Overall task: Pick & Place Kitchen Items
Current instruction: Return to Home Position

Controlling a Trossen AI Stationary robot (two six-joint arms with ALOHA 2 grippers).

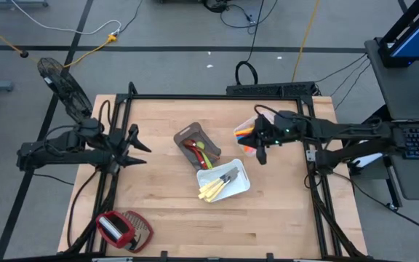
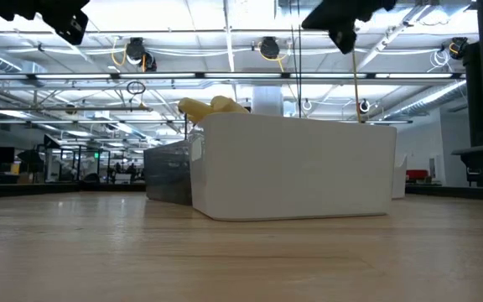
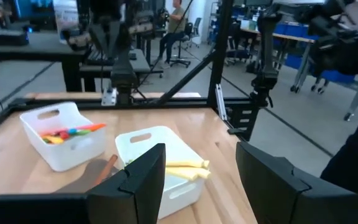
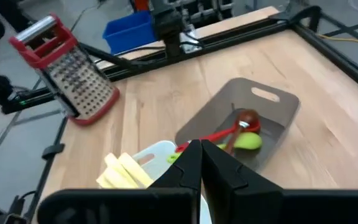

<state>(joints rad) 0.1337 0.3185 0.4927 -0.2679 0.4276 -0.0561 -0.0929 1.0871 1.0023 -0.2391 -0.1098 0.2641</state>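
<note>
Since the utensils all lie in containers, just the grater loose on the surface (image 1: 166, 204), only the retreat is left, I judge. Red, green, brown pcs in grey bin (image 1: 188, 133); pale-handled knives (image 1: 213, 191) in white tray (image 1: 244, 185) just beside it; bright pcs in second white tray (image 3: 64, 152).

Right end effector (image 4: 201, 163) hangs by that second tray, fingers pressed together, nothing held. Best: lift straight up clear of rims, then pull back.

Left end effector (image 3: 201, 154) part open, empty, apart from bins.

Grater (image 1: 122, 229) at a corner, out of both paths.

No brand, label or writing legible.
</note>
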